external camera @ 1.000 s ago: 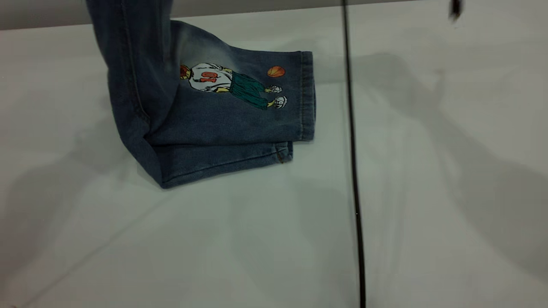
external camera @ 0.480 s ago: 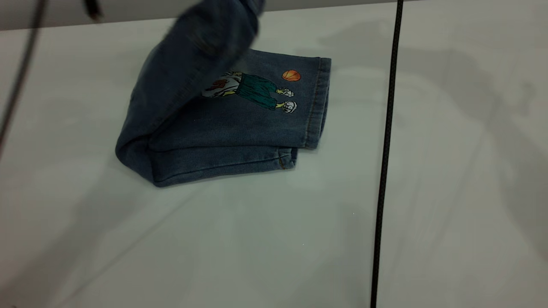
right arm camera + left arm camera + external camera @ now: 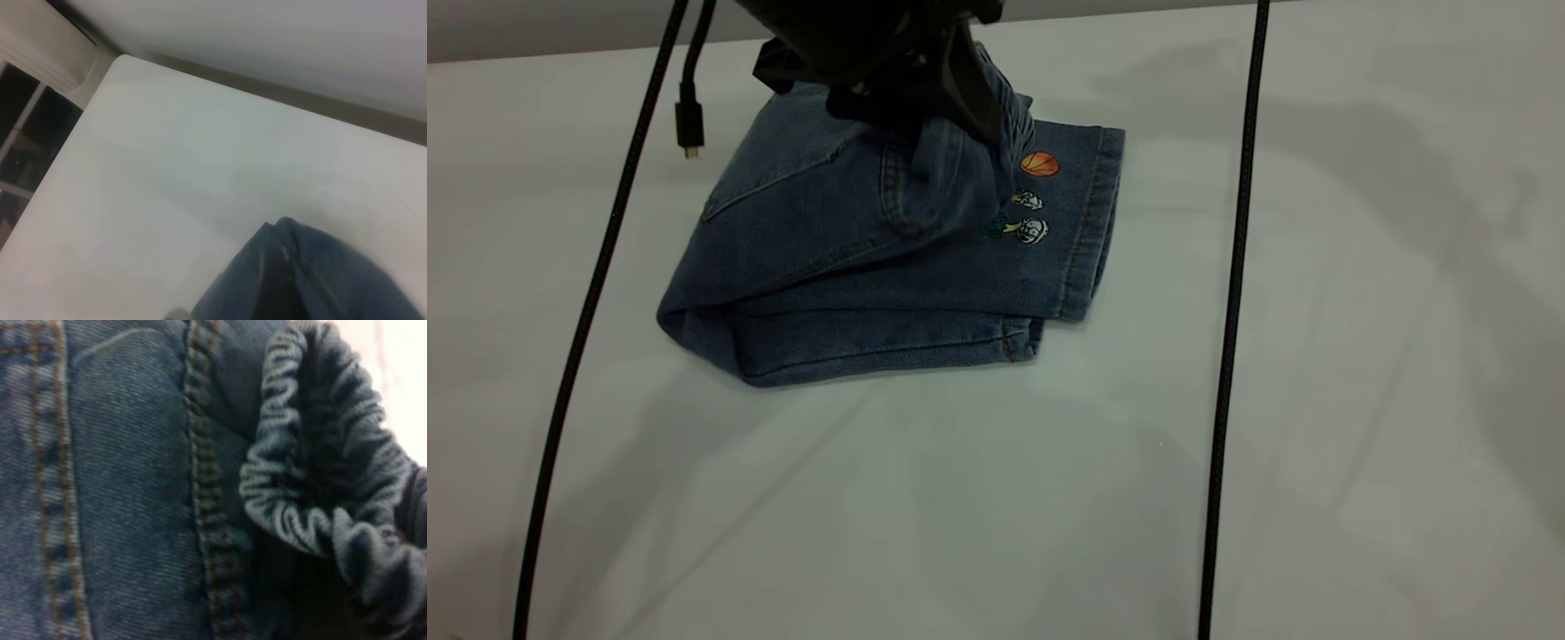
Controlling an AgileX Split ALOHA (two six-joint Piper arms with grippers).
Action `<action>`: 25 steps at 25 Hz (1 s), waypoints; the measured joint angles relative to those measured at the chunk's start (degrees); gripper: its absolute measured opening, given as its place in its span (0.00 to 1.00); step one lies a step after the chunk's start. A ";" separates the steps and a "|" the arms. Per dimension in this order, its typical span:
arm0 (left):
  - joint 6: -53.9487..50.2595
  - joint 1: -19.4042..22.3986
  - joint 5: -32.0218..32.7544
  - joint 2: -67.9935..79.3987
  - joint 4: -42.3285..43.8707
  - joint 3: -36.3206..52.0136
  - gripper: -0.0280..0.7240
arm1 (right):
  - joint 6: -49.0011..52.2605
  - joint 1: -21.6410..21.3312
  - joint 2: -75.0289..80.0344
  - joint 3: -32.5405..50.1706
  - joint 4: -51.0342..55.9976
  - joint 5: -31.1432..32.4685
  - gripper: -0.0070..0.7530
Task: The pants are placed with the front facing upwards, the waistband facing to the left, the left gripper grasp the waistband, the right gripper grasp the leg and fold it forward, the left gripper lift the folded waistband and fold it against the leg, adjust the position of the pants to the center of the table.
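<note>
Two black cables (image 3: 587, 320) hang down across the exterior view, one at the left and one at the right, with the pants (image 3: 854, 267) lying on the table (image 3: 1360, 400) between them, toward the far edge and left of the middle. The pants are folded into a compact bundle, its closed fold at the left and the stitched hems stacked at the right. Above the bundle's far side the left gripper (image 3: 951, 98) reaches down onto the denim, clamped on the waistband (image 3: 1009, 111), which is drawn over the leg (image 3: 1067, 231). Just right of the waistband, an orange ball and the feet of the cartoon print (image 3: 1032, 200) show on the leg. The left wrist view shows the ruffled band bunched against tan-stitched seams. The right gripper's fingertips show, blurred, at the bottom edge of the right wrist view.
</note>
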 joint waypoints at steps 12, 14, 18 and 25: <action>3.45 10.83 23.54 -15.41 4.01 -1.51 0.87 | 0.92 0.26 0.19 0.38 -2.38 -0.13 0.57; 3.63 13.38 24.36 -19.97 3.99 -1.58 0.85 | 1.75 1.41 0.61 1.53 -3.99 -0.42 0.57; 4.79 19.40 22.31 -30.06 3.87 -1.58 0.82 | 2.19 4.70 1.05 7.52 -6.85 -0.28 0.57; 4.79 26.96 17.13 -44.84 3.12 -1.62 0.81 | 4.25 13.66 4.76 18.81 -12.04 -0.22 0.57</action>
